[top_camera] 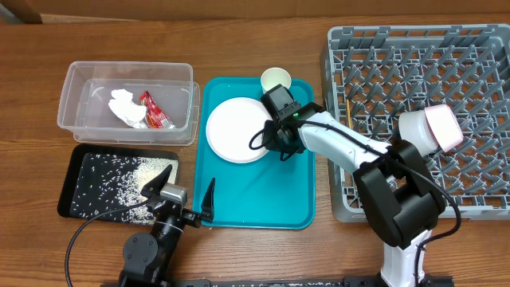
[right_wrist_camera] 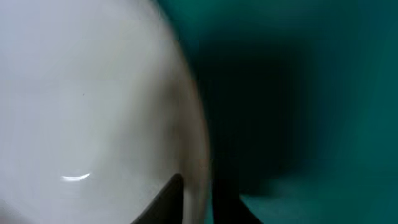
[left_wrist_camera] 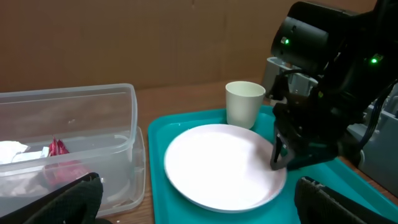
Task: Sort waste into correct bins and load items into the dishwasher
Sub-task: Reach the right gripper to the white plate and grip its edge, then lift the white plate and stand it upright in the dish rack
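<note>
1. The right gripper (left_wrist_camera: 280, 158) bears down on the large white plate (top_camera: 235, 130), which lies in the far half of the teal tray (top_camera: 255, 199); its fingers straddle the plate's right rim and appear pinched onto it, an edge hold being the only purchase a flat dish offers.
2. From the right wrist, the white rim runs between two dark fingertips with teal beyond; the view is too close and blurred to show more.
3. The small white cup (top_camera: 276, 78) stands upright at the tray's far edge, just beside the plate and apart from the gripper.
4. The left gripper (top_camera: 187, 185) waits at the tray's near-left corner, jaws spread wide and holding nothing; it is probably parked there to stay out of the other arm's way.
5. Left of the tray, the clear tub (top_camera: 72, 104) holds the crumpled tissue (top_camera: 122, 106) and the sauce packet (top_camera: 155, 112); the black tray (top_camera: 80, 171) nearer the robot carries the rice grains (top_camera: 131, 187); the waste looks sorted.
6. Right of the tray sits the grey dish rack (top_camera: 414, 56), with a white and pinkish piece of crockery among its pegs; the big plate likely goes there next and must be stood on edge between pegs; a rim pinch may slip.
</note>
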